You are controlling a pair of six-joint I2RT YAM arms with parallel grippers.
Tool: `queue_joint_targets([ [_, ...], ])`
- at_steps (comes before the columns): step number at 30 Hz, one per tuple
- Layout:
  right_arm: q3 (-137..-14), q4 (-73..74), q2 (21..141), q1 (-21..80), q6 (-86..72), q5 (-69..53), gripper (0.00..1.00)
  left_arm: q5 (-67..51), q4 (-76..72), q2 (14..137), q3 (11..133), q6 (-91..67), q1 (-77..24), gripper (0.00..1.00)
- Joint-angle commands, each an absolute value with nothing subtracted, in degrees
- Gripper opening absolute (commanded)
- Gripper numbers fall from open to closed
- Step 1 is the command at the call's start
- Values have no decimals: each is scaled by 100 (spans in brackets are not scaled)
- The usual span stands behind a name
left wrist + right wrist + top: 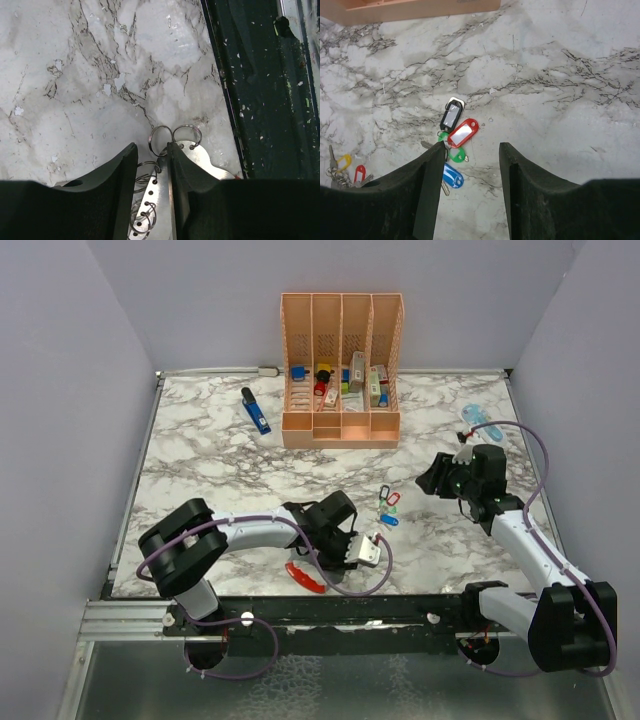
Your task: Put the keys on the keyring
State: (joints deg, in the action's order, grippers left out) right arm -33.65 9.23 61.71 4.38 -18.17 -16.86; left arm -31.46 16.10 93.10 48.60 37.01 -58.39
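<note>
White-and-grey marble table is sitting between plain lavender walls, its veined face showing small chips. Keys are lying right of centre, near the right hand, which is standing released and empty. Keyring is lying lower centre by the dark front rail. Left hand is straddling its metal plate; whether it is clenched cannot be told.

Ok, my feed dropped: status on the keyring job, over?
Left gripper straddling metal half of keyring, grip unconfirmed. Right gripper open, aimed at loose keys. Nothing seen blocking them.
</note>
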Motion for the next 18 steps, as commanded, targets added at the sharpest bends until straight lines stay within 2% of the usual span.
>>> queue_joint_targets([
  [1, -3399, 953, 6109, 422, -1872, -1837, 47, -3270, 1782, 9432, 4858, 3778, -5880, 28],
  [9, -3419, 1008, 6096, 422, -1872, -1881, 47, -3283, 1956, 9497, 4942, 3755, -5883, 1],
  [11, -3414, 1032, 6080, 422, -1890, -1902, 46, -3251, 1984, 9472, 4945, 3724, -5882, 0],
  [15, -3421, 1071, 6109, 422, -1873, -2080, 36, -3065, 2011, 9370, 4940, 3715, -5885, 0],
  [18, -3474, 1200, 6249, 422, -1837, -2261, 34, -2750, 2001, 9254, 4955, 3751, -5880, 0],
])
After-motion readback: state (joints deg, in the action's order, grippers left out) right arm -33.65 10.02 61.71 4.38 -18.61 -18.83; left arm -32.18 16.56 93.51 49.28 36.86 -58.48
